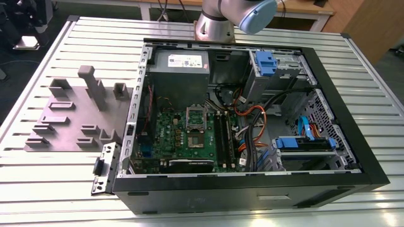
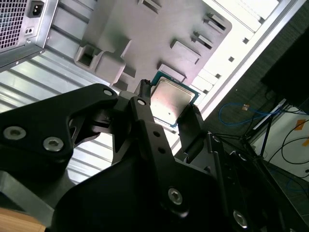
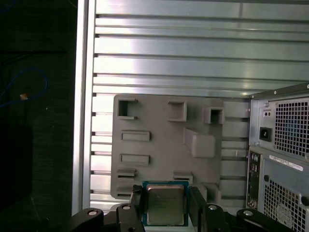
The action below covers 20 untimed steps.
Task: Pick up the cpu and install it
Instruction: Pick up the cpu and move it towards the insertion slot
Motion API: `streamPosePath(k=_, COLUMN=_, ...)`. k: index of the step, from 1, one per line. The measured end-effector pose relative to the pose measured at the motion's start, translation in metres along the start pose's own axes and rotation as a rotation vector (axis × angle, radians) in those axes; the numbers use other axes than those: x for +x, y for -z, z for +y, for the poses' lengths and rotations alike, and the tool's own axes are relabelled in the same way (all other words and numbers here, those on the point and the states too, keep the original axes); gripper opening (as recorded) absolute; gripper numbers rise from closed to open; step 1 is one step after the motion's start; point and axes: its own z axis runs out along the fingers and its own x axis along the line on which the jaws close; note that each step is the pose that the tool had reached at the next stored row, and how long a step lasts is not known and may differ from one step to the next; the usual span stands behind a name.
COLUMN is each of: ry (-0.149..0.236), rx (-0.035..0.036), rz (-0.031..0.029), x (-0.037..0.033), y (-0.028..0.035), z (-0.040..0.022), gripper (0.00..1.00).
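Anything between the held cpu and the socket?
Nothing visible. The gripper holds the cpu over the tray, outside the case. The socket lies uncovered; cables run at the exterior view's right of it, not across.

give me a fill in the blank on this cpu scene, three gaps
The small square silver-topped cpu is held between the black gripper's two ___. The grey moulded plastic tray lies at the exterior view's ___ of the open black computer case. The motherboard inside that case is coloured ___.
Missing: fingers; left; green.
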Motion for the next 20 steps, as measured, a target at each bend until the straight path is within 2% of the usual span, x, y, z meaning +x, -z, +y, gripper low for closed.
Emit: streamPosePath(k=20, ry=0.000, rx=0.0000, rz=0.0000, x=-0.0081, y=0.0001, z=-0.0002, gripper=0.47)
